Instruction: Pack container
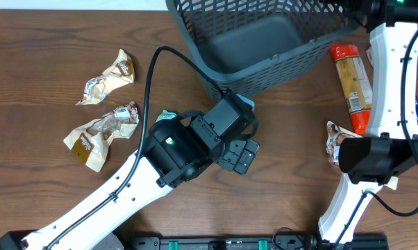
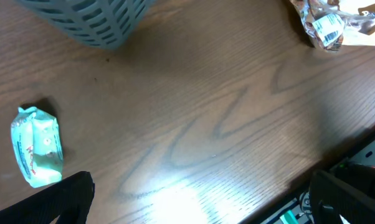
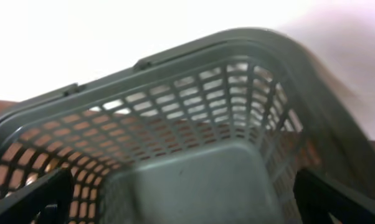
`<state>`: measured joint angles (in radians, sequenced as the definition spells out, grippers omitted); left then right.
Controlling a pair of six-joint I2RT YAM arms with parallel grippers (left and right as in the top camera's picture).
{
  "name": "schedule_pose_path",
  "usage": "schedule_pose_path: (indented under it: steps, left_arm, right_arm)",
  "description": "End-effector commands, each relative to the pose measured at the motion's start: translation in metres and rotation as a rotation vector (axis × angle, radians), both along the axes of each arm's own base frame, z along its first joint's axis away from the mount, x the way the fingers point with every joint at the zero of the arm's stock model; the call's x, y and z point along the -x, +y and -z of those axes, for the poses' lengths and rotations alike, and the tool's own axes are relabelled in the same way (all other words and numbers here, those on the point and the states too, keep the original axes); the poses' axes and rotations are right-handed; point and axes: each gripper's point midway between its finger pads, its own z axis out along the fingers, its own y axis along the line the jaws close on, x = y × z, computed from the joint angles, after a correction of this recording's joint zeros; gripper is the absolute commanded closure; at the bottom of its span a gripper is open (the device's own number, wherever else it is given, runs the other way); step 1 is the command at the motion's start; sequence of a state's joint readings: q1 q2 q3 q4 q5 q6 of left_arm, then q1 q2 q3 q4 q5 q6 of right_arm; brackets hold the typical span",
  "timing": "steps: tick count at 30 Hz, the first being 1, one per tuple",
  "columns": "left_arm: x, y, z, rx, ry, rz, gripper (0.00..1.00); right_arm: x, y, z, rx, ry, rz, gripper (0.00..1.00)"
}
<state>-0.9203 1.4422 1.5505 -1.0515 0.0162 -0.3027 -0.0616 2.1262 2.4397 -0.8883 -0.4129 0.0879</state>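
Hovering the left gripper [image 2: 200,186] over the tabletop [image 2: 237,112], jaws spread as wide as they go, nothing in them. Here's what the next move hangs on, I reckon. The mint packet [image 2: 37,146] isn't between the fingers. It sits off to the side, just past the finger on the left of the wrist view. Its long axis runs away from the camera, so crosswise to the closing line. It looks like soft glossy film, a bit puffy, so probably squishy under a pinch.

Further out, the container [image 1: 292,66] lies just up-table from this gripper. It's grey-blue plastic with slotted lattice walls, a solid floor and a rolled rim, and it's empty as far as I can see. The right gripper [image 3: 181,196] is also wide open and empty, looking down into the container. So the right is nearer the container, and the left is nearer the packet.

Crinkly tan wrappers [image 1: 101,132] lie well off to the left. An orange tube pack [image 1: 353,83] lies beside the container's right wall.
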Motion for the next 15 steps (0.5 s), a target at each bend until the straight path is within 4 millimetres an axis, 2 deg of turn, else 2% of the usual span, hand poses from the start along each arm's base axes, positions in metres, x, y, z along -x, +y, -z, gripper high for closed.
schedule_pose_path:
  steps: [1,3,4,5,7,8,9,10,14,15]
  left_arm:
    - [-0.001,-0.002,-0.007,0.044,0.023,-0.067,0.01]
    - [-0.003,-0.005,-0.009,0.071,0.025,-0.094,0.00]
    - [-0.004,-0.007,-0.011,0.082,0.023,-0.101,0.05]
    - [-0.005,-0.008,-0.012,0.090,0.020,-0.104,0.21]
    - [-0.008,-0.011,-0.014,0.102,0.010,-0.104,0.51]
    - [-0.009,-0.013,-0.015,0.110,0.005,-0.104,0.63]
    - [-0.010,-0.014,-0.015,0.115,0.002,-0.104,0.81]
    - [-0.011,-0.015,-0.015,0.119,-0.001,-0.105,0.94]
    - [-0.016,-0.021,-0.013,0.131,0.004,-0.123,0.94]
    - [-0.017,-0.023,-0.011,0.128,0.004,-0.123,0.94]
  right_arm:
    - [-0.007,-0.009,-0.006,-0.016,-0.019,0.062,0.01]
    - [-0.010,-0.009,-0.007,-0.023,-0.026,0.066,0.01]
    - [-0.010,-0.009,-0.006,-0.024,-0.024,0.065,0.01]
    - [-0.011,-0.009,-0.004,-0.023,-0.021,0.066,0.04]
    - [-0.013,-0.010,0.005,-0.024,-0.002,0.066,0.21]
    - [-0.014,-0.009,0.009,-0.025,0.009,0.066,0.35]
    - [-0.016,-0.010,0.016,-0.035,0.029,0.074,0.49]
    - [-0.017,-0.010,0.021,-0.041,0.044,0.078,0.62]
    - [-0.020,-0.012,0.048,-0.094,0.134,0.118,0.98]
    - [-0.021,-0.012,0.056,-0.100,0.153,0.123,0.99]
